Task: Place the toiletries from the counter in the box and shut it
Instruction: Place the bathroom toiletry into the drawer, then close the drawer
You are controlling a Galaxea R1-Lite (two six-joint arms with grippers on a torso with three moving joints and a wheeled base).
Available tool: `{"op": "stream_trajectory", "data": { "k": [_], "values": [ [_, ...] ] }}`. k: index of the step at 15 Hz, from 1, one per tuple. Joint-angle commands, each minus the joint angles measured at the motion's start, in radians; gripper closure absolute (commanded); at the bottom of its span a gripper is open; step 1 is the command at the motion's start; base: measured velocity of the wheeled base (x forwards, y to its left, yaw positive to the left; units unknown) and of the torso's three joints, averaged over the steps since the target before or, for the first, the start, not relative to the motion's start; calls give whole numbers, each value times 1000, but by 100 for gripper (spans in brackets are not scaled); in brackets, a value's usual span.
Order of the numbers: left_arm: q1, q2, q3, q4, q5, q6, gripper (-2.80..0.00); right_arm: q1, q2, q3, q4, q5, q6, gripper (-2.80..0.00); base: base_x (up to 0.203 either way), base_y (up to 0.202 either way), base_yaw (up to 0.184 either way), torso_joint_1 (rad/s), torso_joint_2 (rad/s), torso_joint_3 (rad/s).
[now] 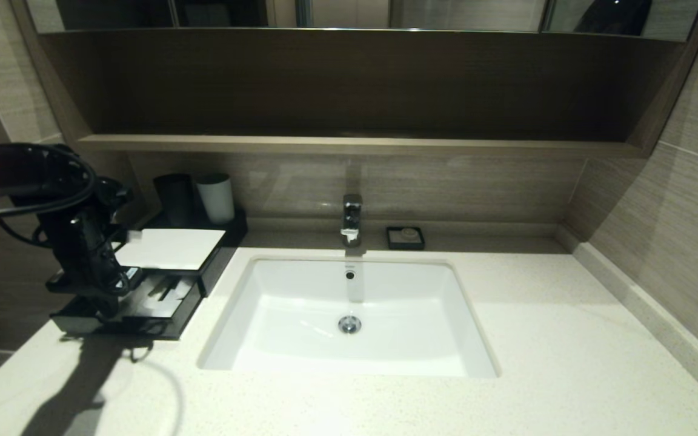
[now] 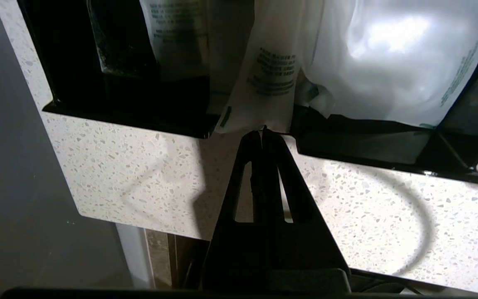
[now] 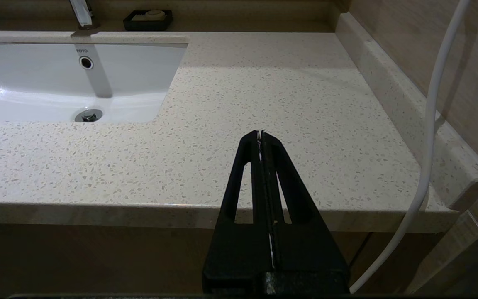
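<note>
At the drawer front: left gripper pressed closed, empty, tips at the notch.
Drawer: glossy black, crinkled packets inside.
Right gripper: closed, empty.

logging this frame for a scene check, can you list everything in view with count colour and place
counter: one, off-white speckled, across the foreground
sink: one, white, set in the counter
tap: one, chrome, behind the sink
soap dish: one, black, right of the tap
box: one, black with white top, left of the sink, drawer pulled out
packets: at least three, clear or whitish, in the drawer
cups: two, one dark, one pale, behind the box
left gripper: shut, at the drawer's front notch
right gripper: shut, over the counter's right part
</note>
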Motion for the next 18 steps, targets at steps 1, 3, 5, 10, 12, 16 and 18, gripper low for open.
{"op": "stream_trajectory", "data": {
  "k": [1,3,5,10,12,16,18],
  "values": [
    [0,16,-2,-13,1,0,0,0,-2,2,0,0,0,0,0,0,0,0,0,0],
    [0,20,-2,-37,-1,-4,0,0,0,2,0,0,0,0,0,0,0,0,0,0],
    [0,23,-2,-66,-1,-24,0,0,0,2,0,0,0,0,0,0,0,0,0,0],
    [0,-6,-3,-89,-2,-65,0,0,-2,2,0,0,0,0,0,0,0,0,0,0],
    [0,-38,-2,-76,-4,-73,0,0,-2,2,0,0,0,0,0,0,0,0,0,0],
    [6,-147,21,12,-5,-93,0,0,-2,2,0,0,0,0,0,0,0,0,0,0],
    [20,-189,87,32,-1,-92,0,0,-2,2,0,0,0,0,0,0,0,0,0,0]
  ]
}}
